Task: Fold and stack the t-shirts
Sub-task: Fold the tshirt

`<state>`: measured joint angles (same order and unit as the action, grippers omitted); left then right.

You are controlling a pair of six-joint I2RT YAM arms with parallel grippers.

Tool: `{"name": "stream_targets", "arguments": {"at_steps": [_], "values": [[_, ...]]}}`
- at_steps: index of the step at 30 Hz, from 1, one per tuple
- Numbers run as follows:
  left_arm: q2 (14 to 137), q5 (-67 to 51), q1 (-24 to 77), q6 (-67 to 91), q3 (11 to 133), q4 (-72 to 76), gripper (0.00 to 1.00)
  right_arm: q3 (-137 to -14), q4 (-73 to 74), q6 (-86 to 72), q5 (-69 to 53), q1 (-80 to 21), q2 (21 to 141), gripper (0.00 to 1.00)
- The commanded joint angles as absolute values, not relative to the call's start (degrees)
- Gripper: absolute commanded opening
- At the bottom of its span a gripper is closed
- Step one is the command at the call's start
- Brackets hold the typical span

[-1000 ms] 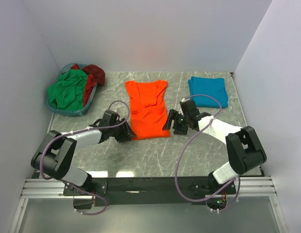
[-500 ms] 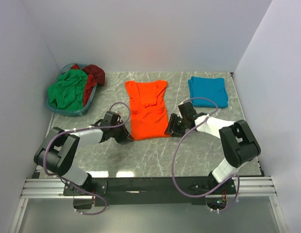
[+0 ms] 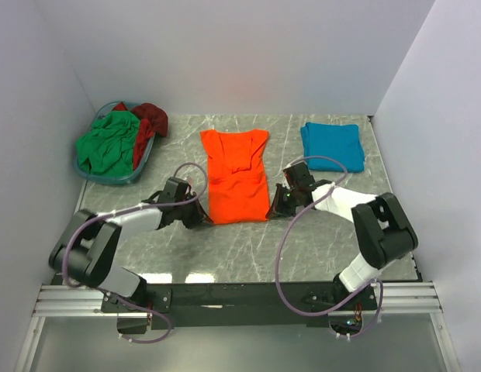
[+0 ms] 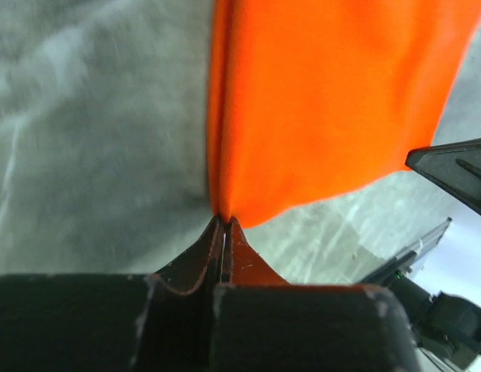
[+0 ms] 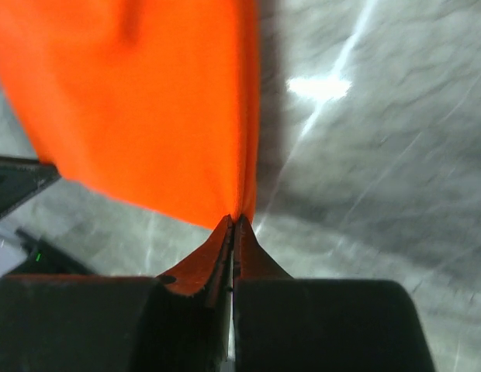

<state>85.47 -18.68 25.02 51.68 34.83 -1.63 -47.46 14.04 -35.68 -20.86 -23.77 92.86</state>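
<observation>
Grey-veined marble tabletop [image 3: 225,248] is carrying the bright orange cloth t-shirt [image 3: 237,178], lying flat at its centre, between the arms. The left gripper [image 4: 223,226] and the right gripper [image 5: 233,222] are each clenching a near hem corner. Both bites are sitting at the very edge of the cloth, so a corner may be slipping out on lifting, or one layer may be dropping away, skewing the fold.

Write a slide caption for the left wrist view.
Left jaws shut on a near corner of the orange t-shirt, lying on the grey marbled table.
</observation>
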Motion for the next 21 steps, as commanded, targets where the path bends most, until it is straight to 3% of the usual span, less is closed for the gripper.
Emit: {"name": "stream_targets", "arguments": {"at_steps": [1, 12, 21], "values": [[77.10, -19.69, 25.58, 49.83, 33.84, -4.03, 0.01, -47.90, 17.04, -32.79, -25.74, -24.26, 85.79, 0.00], [55.56, -18.19, 25.75, 47.20, 37.70, -23.80, 0.00, -47.37, 34.17, -30.24, -32.77, -25.40, 64.53, 0.00], [53.86, -12.84, 25.75, 45.97, 46.31, -25.75, 0.00, -51.23, 37.70, -29.53, -32.97, -25.31, 60.64, 0.00]]}}
